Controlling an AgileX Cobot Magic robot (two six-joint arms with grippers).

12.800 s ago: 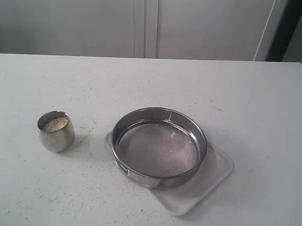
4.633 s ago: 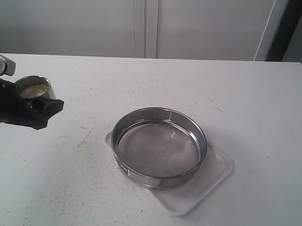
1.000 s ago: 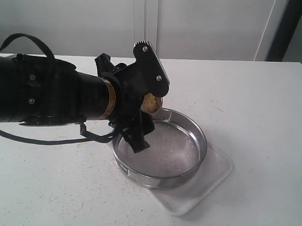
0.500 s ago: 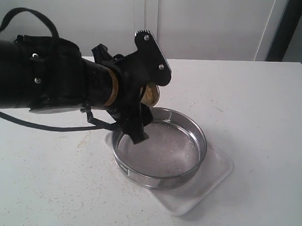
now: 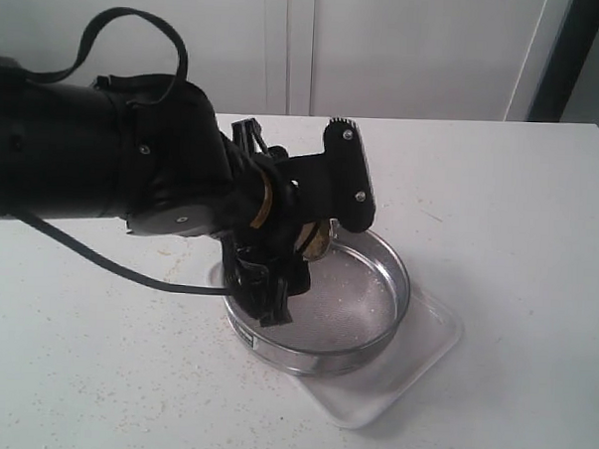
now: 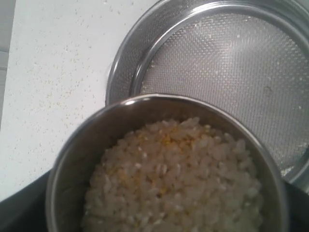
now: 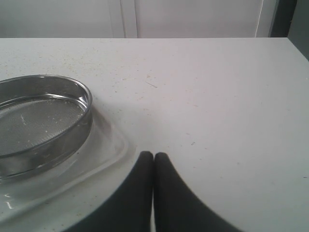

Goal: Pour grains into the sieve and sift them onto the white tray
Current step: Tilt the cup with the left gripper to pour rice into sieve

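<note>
— How far along is it?

— Barely begun. The left gripper pinches the steel cup, tipped above the sieve, but the grains still lie below the cup's brim — only a few lie in the sieve.

— And the sieve?

— It sits on the white tray. The right gripper waits away from the tray, fingers pressed together, empty. I judge the pour and all the sifting are left to do.

Left hand tilted, clamped — right hand closed.
</note>
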